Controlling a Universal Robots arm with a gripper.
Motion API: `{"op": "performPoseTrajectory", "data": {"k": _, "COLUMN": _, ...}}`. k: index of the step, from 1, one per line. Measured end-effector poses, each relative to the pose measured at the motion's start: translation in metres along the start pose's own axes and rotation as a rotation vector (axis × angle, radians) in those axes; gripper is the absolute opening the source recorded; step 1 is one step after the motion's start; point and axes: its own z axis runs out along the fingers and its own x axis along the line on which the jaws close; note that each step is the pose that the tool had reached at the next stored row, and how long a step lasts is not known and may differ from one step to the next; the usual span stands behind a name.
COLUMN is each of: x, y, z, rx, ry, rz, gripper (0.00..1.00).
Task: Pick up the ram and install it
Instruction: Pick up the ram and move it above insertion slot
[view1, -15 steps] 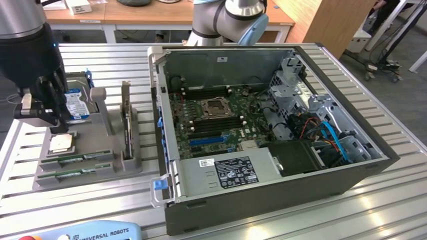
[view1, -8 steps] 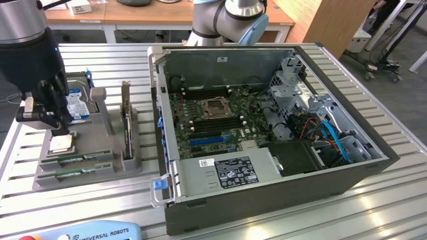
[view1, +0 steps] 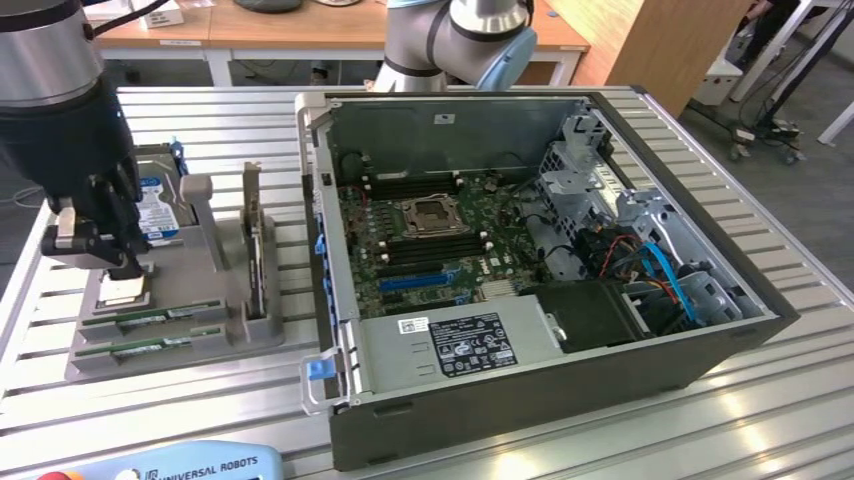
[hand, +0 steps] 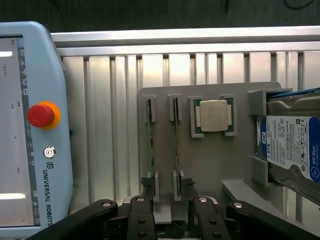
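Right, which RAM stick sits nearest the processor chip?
The RAM stick in the slot beside the processor chip; the other stick lies nearer the teach pendant.

Open grey PC case (view1: 534, 410) on slatted aluminium table (view1: 747, 420); grey fixture (hand: 210, 165) holds square silver processor chip (hand: 214, 116), blue-labelled silver hard drive (hand: 292, 145).

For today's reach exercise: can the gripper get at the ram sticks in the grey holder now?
Probably yes: the gripper hangs open above the grey holder, and nothing covers the ram sticks.
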Motion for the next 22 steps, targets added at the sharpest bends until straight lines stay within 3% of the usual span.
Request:
{"op": "performPoseTrajectory", "data": {"k": 3, "x": 0.000, "y": 0.0000, "z": 0.0184, "rx": 0.0001, "ry": 0.0000, "rz": 0.000, "gripper": 0.35}}
{"op": "performPoseTrajectory", "data": {"k": 22, "x": -0.001, "y": 0.0000, "z": 0.0402, "rx": 0.0001, "ry": 0.0014, "rz": -0.002, "gripper": 0.35}}
